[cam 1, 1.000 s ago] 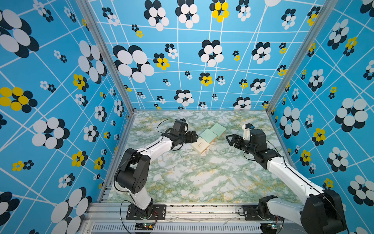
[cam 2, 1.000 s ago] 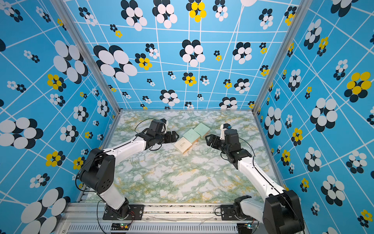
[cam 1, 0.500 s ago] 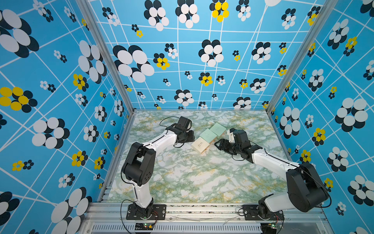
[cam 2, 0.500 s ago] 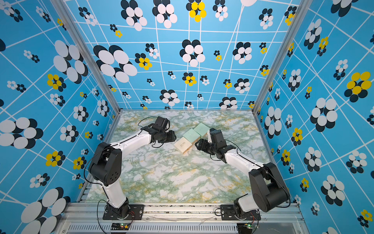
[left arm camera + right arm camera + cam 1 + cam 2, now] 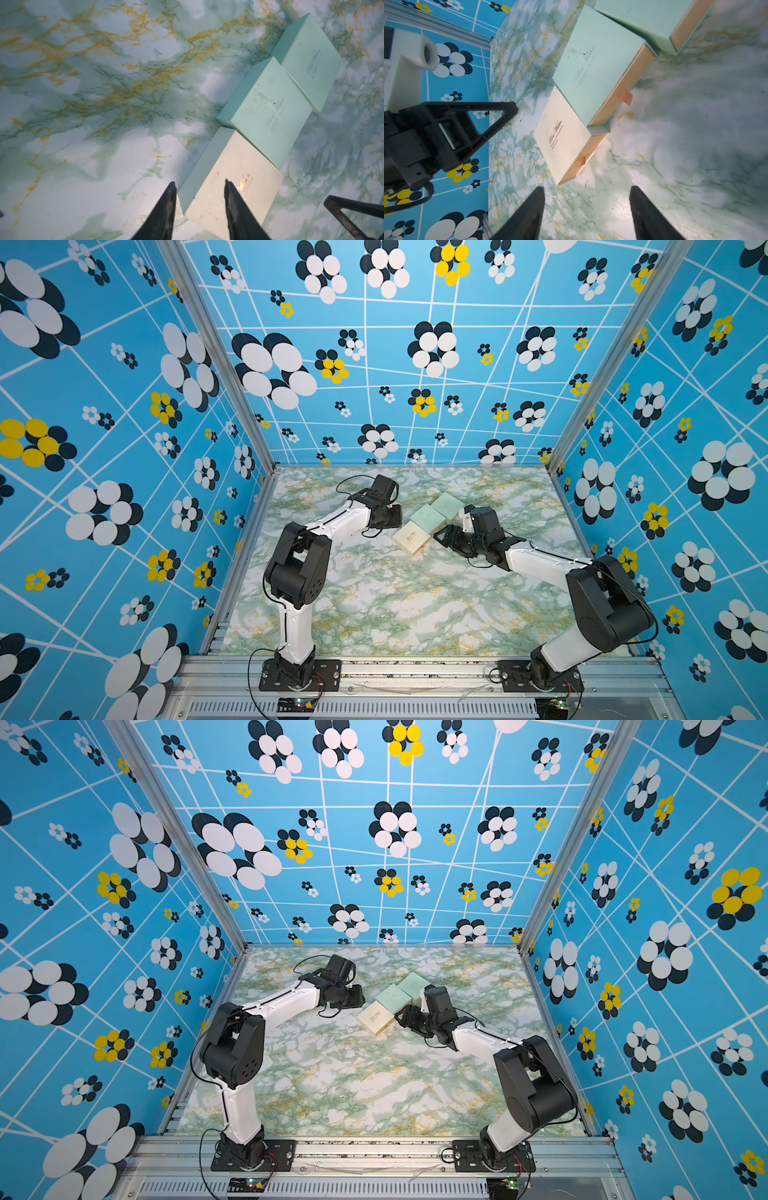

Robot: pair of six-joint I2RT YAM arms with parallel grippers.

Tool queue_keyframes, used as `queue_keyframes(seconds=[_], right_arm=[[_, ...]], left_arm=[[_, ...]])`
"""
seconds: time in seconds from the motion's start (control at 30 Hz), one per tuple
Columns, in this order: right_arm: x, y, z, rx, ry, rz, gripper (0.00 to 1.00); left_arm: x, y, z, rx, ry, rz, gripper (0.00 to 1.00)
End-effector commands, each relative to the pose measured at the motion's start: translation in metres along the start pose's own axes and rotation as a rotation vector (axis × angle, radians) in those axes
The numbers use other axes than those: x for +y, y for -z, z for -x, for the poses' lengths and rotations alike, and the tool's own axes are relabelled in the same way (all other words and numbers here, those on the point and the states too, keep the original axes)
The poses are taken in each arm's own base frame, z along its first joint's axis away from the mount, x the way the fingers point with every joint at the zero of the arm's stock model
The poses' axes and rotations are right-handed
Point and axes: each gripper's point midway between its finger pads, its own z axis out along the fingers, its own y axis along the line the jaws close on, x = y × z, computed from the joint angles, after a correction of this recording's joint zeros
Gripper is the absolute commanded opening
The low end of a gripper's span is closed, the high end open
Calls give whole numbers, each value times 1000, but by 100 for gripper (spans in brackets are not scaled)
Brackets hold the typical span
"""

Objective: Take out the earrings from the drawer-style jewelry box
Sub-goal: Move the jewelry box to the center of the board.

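Observation:
Three small square drawer-style boxes lie in a diagonal row on the marble table: a cream box [image 5: 411,537] [image 5: 376,1018] nearest, then two mint boxes [image 5: 428,516] [image 5: 448,504]. Their drawers look pushed in, and the earrings are hidden. My left gripper [image 5: 199,185] [image 5: 397,517] is open and hangs above and beside the cream box [image 5: 232,166]. My right gripper [image 5: 587,190] [image 5: 438,537] is open and empty, low over the table just in front of the cream box's drawer face with its pink pull tab [image 5: 582,161].
The middle mint box [image 5: 596,62] shows a larger pink tab [image 5: 626,97] on its drawer face. Blue flower-patterned walls [image 5: 124,489] close in the table on three sides. Bare marble [image 5: 395,605] lies between the boxes and the arm bases.
My right arm has dropped low and reached in to the cream box's drawer side. My left gripper has come down a little, still above and beside the box, and its jaws have narrowed.

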Motion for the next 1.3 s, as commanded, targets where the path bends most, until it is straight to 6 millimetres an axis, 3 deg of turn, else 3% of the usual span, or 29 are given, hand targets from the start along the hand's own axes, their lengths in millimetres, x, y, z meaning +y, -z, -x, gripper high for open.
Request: queue_keyframes(seconds=[0.0,0.17,0.57,1.0,1.27], right_arm=[[11,-2,6,-14,1,33,68],[10,-4,4,-9,2,29,67],[8,-12,8,-13,12,22,67],[24,-50,34,1,64,49,66],[20,-59,35,8,57,46,65]], left_arm=[[-8,-8,6,3,-19,-35,37],[-8,-23,2,28,-10,-45,31],[-12,-39,4,21,-11,-88,30],[-16,-46,-1,55,-21,-109,36],[-13,-46,-11,65,-11,-106,37]])
